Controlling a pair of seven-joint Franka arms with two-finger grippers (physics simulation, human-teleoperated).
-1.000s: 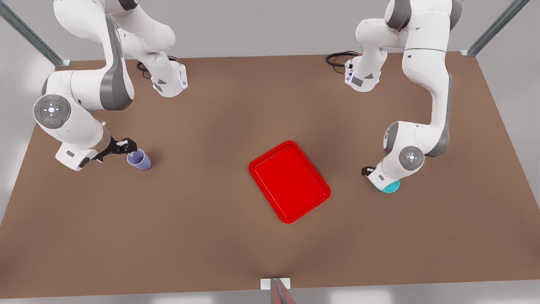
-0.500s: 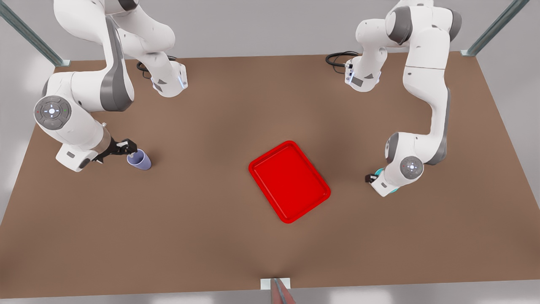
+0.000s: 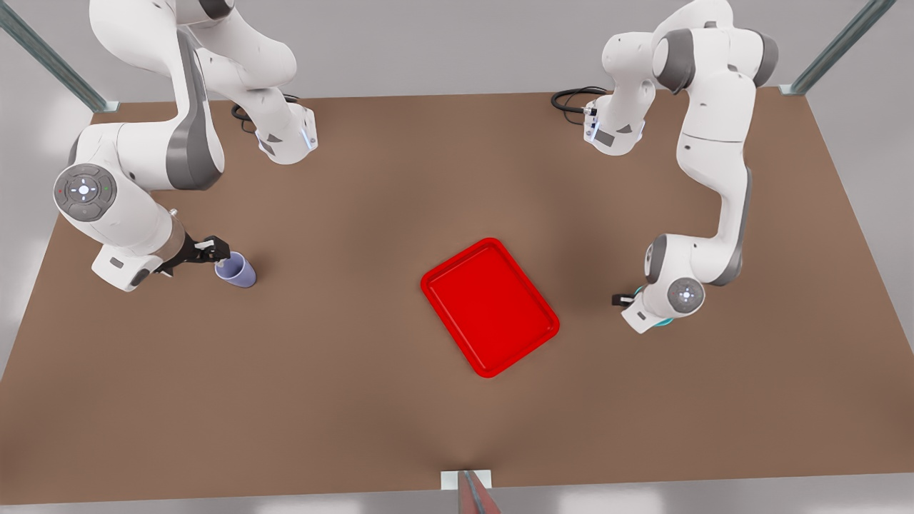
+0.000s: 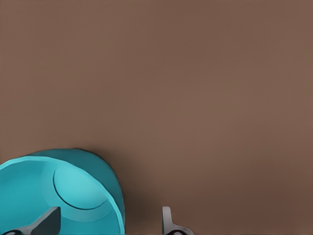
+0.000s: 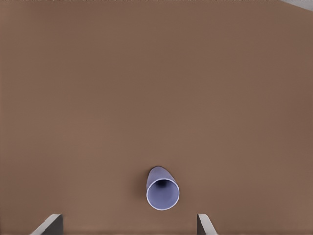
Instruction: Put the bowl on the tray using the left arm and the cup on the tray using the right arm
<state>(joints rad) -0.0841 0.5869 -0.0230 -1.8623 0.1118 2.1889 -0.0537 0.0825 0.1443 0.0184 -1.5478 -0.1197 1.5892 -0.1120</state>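
Bowl (image 4: 58,193), teal, lies well off the red tray (image 3: 490,307), toward the front view's right, mostly hidden there beneath the left arm's wrist. Left gripper (image 4: 105,223) straddles the bowl's rim, fingers spread, one inside and one outside. Cup (image 3: 235,270), lavender, stands upright on the brown table (image 3: 357,400), well off the tray's opposite side. Right gripper (image 3: 212,249) hovers well above the cup, fingers apart.

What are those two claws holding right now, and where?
Nothing yet. The left gripper straddles the bowl's rim, fingers open; the right gripper is open well above the cup.
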